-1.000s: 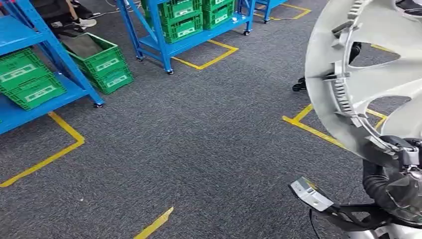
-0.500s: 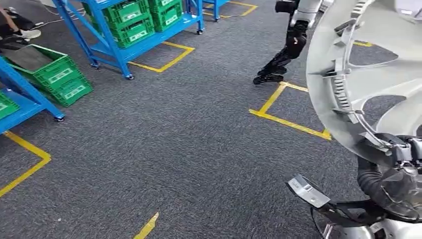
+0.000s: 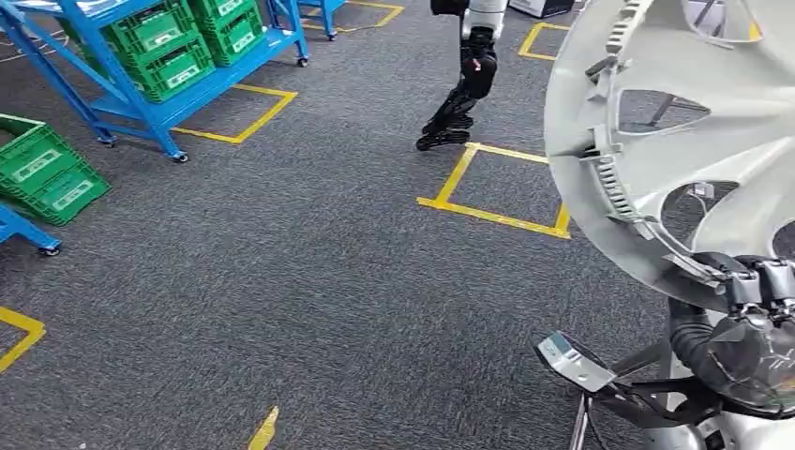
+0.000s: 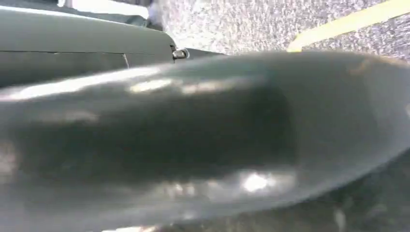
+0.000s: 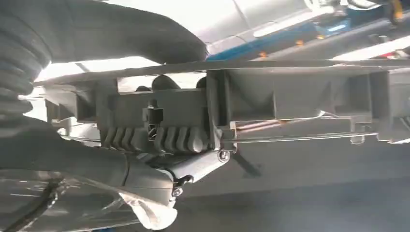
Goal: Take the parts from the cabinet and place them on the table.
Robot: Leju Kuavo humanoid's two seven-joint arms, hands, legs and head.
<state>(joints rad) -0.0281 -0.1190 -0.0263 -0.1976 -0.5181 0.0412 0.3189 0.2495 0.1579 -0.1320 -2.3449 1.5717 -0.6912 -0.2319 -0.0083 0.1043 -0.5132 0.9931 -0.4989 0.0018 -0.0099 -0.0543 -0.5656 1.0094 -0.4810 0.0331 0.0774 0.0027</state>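
Head view, L to R. Far L: green slatted plastic crates [image 3: 45,173] sitting on the floor, next to the leg of a blue metal shelf rack [image 3: 120,92]. Rack carries more green crates on its lower shelf [image 3: 173,56]. Yellow tape lines [image 3: 236,120] mark a box around the rack foot on the grey carpet floor [image 3: 281,281]. Short yellow tape strip [image 3: 264,429] near the bottom edge.

Centre top: dark leg and foot of another humanoid robot [image 3: 457,103], standing just outside a yellow tape square [image 3: 495,183].

R side: large pale grey plastic wheel cover w/ spoke cut-outs and ribbed clips [image 3: 675,141], inner face toward the camera, held up on edge in the air above the floor, well clear of the rack. Right robot hand [image 3: 750,309] grips its lower rim; grey ribbed wrist cover below it. Rt wrist view: thick grey thumb [image 5: 87,159] pressed against the cover's ribbed clip block [image 5: 159,123], so hand closed on the rim.

Left robot hand: L wrist view is a dark, blurred curved surface; can't tell its state.
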